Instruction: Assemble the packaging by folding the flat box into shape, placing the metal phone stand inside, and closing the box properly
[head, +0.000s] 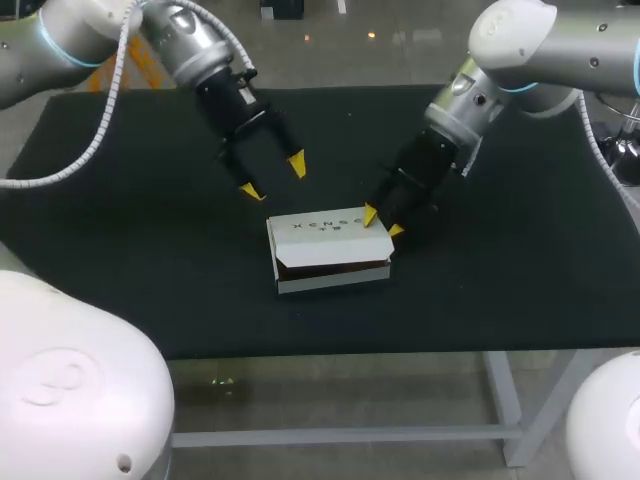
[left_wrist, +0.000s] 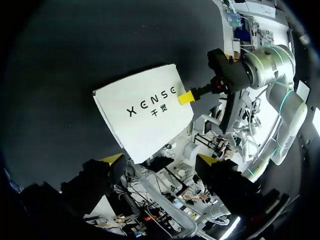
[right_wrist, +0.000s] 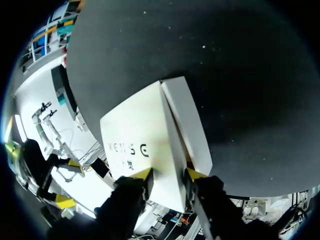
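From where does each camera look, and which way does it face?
Head view: above and behind, facing down on the table; left arm and right arm show.
Left wrist view: on left wrist, facing the box; own jaws show.
Right wrist view: on right wrist, at the box's end; own jaws show.
Shared: box in all; right arm in head and left wrist views.

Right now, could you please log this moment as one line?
box folded, front flap ajar | right claw pinching its right rear corner | left claw open, hovering behind box
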